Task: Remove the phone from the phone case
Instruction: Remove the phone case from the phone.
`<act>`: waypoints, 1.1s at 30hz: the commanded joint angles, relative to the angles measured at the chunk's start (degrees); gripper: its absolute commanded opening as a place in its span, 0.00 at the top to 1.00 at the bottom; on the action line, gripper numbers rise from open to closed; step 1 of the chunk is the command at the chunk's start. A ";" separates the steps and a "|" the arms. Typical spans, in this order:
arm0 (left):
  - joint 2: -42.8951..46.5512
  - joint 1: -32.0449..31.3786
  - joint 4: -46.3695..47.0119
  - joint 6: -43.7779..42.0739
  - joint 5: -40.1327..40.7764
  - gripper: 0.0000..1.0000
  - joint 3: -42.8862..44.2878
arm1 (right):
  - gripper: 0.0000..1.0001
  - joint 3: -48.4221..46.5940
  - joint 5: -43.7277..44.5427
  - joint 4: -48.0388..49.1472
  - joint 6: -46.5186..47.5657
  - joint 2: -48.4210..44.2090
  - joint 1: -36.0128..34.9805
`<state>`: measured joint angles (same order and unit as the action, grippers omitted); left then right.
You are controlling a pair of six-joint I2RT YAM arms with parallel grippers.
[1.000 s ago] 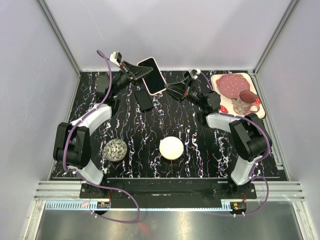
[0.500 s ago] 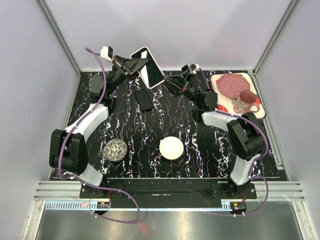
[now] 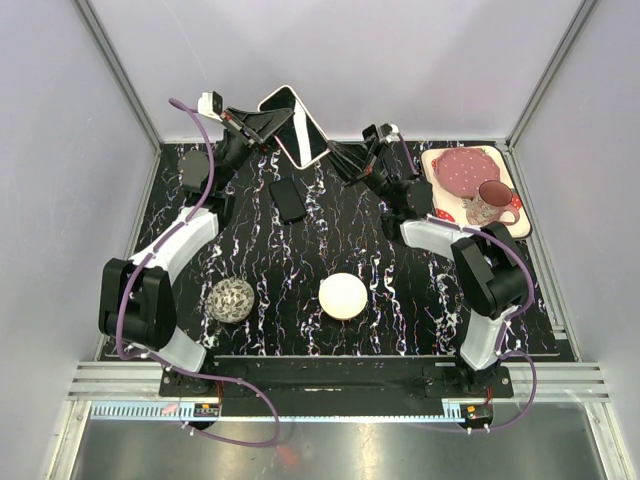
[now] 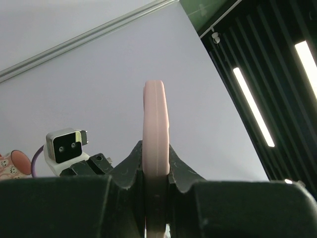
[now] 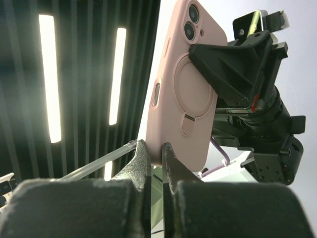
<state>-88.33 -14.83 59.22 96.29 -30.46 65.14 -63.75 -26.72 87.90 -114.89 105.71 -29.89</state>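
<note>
A phone in a pink case (image 3: 295, 127) is held in the air above the table's back edge, screen up and tilted. My left gripper (image 3: 272, 122) is shut on its left edge. In the left wrist view the case (image 4: 156, 119) stands edge-on between the fingers of the left gripper (image 4: 156, 158). My right gripper (image 3: 335, 155) is shut on the case's lower corner. The right wrist view shows the case's pink back (image 5: 185, 84) with camera lenses and ring, pinched by the right gripper (image 5: 156, 153), with the left gripper (image 5: 237, 64) behind.
A black flat object (image 3: 288, 198) lies on the table under the phone. A speckled ball (image 3: 232, 299) and a white round disc (image 3: 343, 296) sit near the front. A tray (image 3: 515, 200) with a red plate and mug stands back right.
Both grippers have carried the phone up and to the left, towards the back wall. Most of the move came in the first half second.
</note>
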 commanded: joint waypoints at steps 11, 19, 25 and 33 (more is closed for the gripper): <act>8.18 -9.34 21.73 13.66 -1.01 1.00 11.40 | 1.00 -1.56 2.46 1.84 -9.65 7.05 -2.81; 8.97 -10.39 21.20 13.58 -0.13 1.00 11.85 | 1.00 -0.42 0.36 0.79 -5.79 7.84 -2.63; 11.16 -11.10 14.71 10.07 -2.85 1.00 8.33 | 0.96 3.71 -8.25 -27.99 14.30 -0.48 0.00; 9.06 -12.42 7.31 6.99 -7.42 1.00 7.10 | 0.69 3.02 -10.72 -49.12 31.47 -5.07 2.64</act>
<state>-85.43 -18.98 55.33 95.31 -26.79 69.58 -62.98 -30.17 71.55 -97.21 94.54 -27.24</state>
